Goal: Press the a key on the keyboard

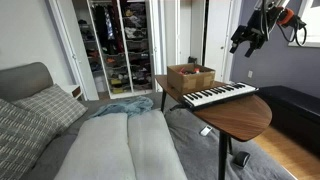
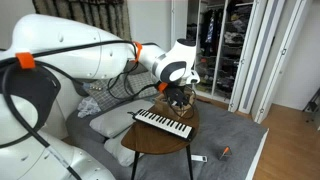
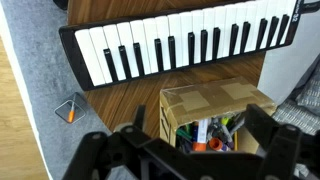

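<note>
The slim white keyboard (image 1: 220,95) lies along the edge of a round wooden table (image 1: 245,118). It also shows in an exterior view (image 2: 163,123) and across the top of the wrist view (image 3: 180,45). My gripper (image 1: 248,38) hangs high above the table's far end, apart from the keys. In an exterior view it (image 2: 180,96) is over the brown box. In the wrist view its fingers (image 3: 195,135) are spread wide and hold nothing, with the box beneath them.
A brown open-topped box (image 3: 215,105) full of markers stands on the table next to the keyboard (image 1: 190,77). A bed (image 1: 120,140) with pillows lies beside the table. An open closet (image 1: 120,45) is behind. A small orange-tipped item (image 3: 68,110) lies on the floor.
</note>
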Motion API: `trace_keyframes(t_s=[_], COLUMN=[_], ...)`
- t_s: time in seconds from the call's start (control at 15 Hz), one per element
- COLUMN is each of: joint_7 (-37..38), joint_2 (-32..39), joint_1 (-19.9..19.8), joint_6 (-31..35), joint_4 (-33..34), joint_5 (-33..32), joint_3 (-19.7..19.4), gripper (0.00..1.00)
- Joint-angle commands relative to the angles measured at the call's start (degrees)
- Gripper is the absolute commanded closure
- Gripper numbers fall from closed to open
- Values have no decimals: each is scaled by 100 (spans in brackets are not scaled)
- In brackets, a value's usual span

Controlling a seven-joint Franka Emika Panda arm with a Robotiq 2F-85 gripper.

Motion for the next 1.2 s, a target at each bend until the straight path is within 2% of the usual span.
trace_keyframes(t_s=[0.0,0.4,1.13], joint_7=[-47,-71,-58], joint_2=[16,40,174], joint_1=[-136,-98,162], joint_6=[-23,-32,-435], joint_4=[14,28,-78], joint_5=[60,65,-348], joint_3=[115,157,1017], gripper=[0,0,0])
